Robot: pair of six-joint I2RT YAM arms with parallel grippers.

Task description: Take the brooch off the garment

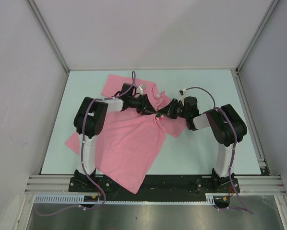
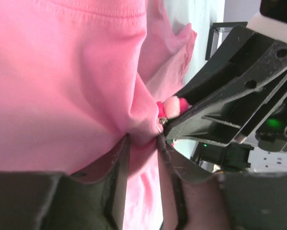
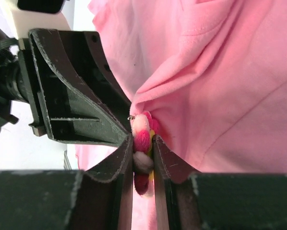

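The pink T-shirt (image 1: 129,143) lies spread on the table, bunched where my two grippers meet in the middle. My left gripper (image 1: 150,111) is partly open around a fold of the shirt (image 2: 86,86), right beside the brooch (image 2: 172,107). My right gripper (image 1: 161,114) is shut on the brooch (image 3: 142,143), a small pink, white and red flower with a yellow centre, held edge-on between the fingers (image 3: 122,165). The brooch still touches the puckered cloth (image 3: 220,86). The two grippers' tips touch or nearly touch.
The pale table (image 1: 206,143) is bounded by grey walls and a metal rail (image 1: 153,184) at the near edge. A white label (image 1: 142,88) shows at the shirt's collar behind the left gripper.
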